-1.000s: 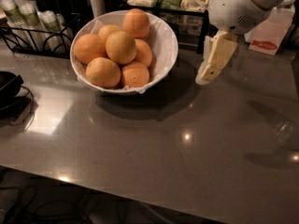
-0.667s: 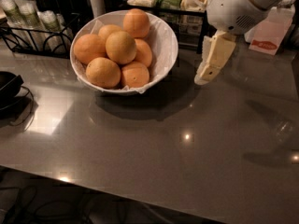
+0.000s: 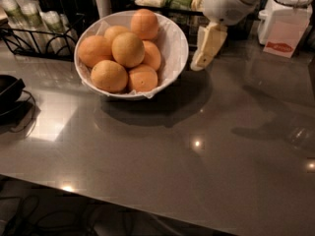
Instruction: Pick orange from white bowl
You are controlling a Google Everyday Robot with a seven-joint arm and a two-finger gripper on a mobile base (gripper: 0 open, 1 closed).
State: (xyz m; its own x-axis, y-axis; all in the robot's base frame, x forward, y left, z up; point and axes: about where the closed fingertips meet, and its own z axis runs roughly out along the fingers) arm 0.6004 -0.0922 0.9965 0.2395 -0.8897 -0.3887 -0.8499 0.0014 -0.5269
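Observation:
The white bowl (image 3: 173, 43) stands on the grey counter at the back left, lined with crinkled white paper and piled with several round fruits. The orange (image 3: 144, 23), a deeper orange than the others, lies at the top back of the pile. Paler yellow-orange fruits (image 3: 127, 49) fill the middle and front. My gripper (image 3: 199, 63) hangs from the white arm just right of the bowl's rim, pointing down and to the left, above the counter. It holds nothing that I can see and touches neither bowl nor fruit.
A black wire rack with green-capped bottles (image 3: 29, 18) stands behind the bowl at the left. A black object with a cable (image 3: 7, 90) lies at the left edge. A white appliance and a red-printed white packet (image 3: 284, 36) stand at the back right. The grey counter (image 3: 197, 171) stretches to the front.
My gripper has moved a little left, closer to the bowl's right rim. The bowl and fruits have not moved.

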